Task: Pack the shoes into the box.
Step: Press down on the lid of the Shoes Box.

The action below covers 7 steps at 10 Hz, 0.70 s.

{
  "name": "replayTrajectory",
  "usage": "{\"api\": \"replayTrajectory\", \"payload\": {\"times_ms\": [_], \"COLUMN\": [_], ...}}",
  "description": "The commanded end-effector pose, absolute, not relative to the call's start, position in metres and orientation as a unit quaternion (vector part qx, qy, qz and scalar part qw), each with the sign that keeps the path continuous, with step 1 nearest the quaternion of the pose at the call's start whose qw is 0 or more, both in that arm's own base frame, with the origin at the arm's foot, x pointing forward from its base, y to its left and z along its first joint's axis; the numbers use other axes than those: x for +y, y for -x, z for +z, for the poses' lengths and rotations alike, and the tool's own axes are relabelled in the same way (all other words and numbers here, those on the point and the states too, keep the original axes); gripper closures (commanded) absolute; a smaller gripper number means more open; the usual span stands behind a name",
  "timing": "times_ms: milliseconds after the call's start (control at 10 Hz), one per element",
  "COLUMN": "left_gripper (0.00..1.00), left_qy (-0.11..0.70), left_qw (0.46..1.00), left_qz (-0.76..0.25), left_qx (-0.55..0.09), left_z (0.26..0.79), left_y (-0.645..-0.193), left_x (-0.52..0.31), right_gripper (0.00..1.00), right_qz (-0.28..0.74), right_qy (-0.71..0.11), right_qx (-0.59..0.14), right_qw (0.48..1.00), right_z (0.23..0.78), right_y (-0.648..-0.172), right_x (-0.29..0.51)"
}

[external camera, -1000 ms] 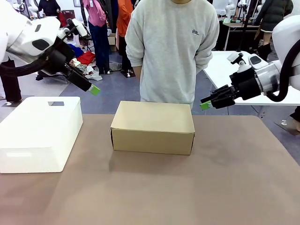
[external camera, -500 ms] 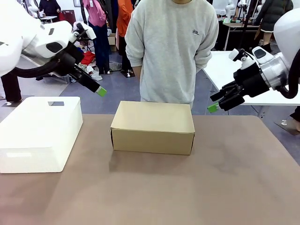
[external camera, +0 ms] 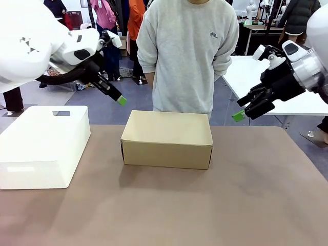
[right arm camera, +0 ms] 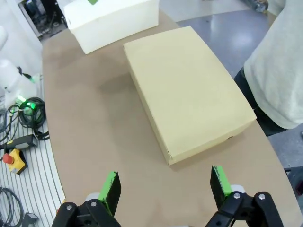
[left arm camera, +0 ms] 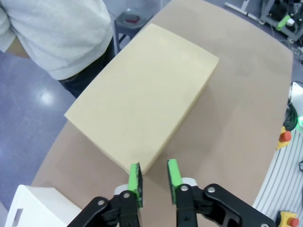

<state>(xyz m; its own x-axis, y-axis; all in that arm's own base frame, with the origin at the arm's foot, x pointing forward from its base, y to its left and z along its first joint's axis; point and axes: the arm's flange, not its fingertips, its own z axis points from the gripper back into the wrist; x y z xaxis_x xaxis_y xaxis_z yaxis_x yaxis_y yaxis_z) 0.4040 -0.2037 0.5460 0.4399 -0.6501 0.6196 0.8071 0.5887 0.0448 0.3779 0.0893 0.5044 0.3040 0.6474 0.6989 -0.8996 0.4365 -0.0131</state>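
At the middle of the table (external camera: pixel 246 205), the box (external camera: pixel 167 137) is seen with its lid shut, a person standing just beyond it. Above its far left, the left hand (external camera: pixel 121 100) is held with a narrow gap, holding nothing; above the far right, the right hand (external camera: pixel 238 116) is spread wide. Opening the lid is judged the step in hand, so an edge must be reached next.

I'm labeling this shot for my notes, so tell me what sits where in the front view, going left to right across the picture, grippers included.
White box → left gripper, in the air, nothing between its pads → closed cardboard shoebox on the table, with a person standing behind it → right gripper, in the air, open.
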Motion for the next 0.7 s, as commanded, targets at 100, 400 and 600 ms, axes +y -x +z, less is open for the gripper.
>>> {"api": "replayTrajectory", "payload": {"times_ms": [100, 400, 600], "left_gripper": [1.00, 1.00, 1.00], "left_qy": [0.133, 0.127, 0.127], "left_qw": [0.846, 0.845, 0.845], "left_qz": [-0.427, -0.433, -0.433], "left_qx": [-0.291, -0.288, -0.288], "left_z": [0.541, 0.535, 0.535], "left_y": [-0.427, -0.427, -0.427], "left_x": [-0.219, -0.220, -0.220], "right_gripper": [0.00, 0.00, 0.00], "right_qz": [0.477, 0.481, 0.490], "right_qy": [-0.159, -0.136, -0.153], "right_qx": [-0.323, -0.332, -0.331], "right_qw": [0.802, 0.800, 0.792], "right_z": [0.510, 0.512, 0.514], "right_y": [-0.361, -0.350, -0.362], "right_x": [0.090, 0.093, 0.088]}}
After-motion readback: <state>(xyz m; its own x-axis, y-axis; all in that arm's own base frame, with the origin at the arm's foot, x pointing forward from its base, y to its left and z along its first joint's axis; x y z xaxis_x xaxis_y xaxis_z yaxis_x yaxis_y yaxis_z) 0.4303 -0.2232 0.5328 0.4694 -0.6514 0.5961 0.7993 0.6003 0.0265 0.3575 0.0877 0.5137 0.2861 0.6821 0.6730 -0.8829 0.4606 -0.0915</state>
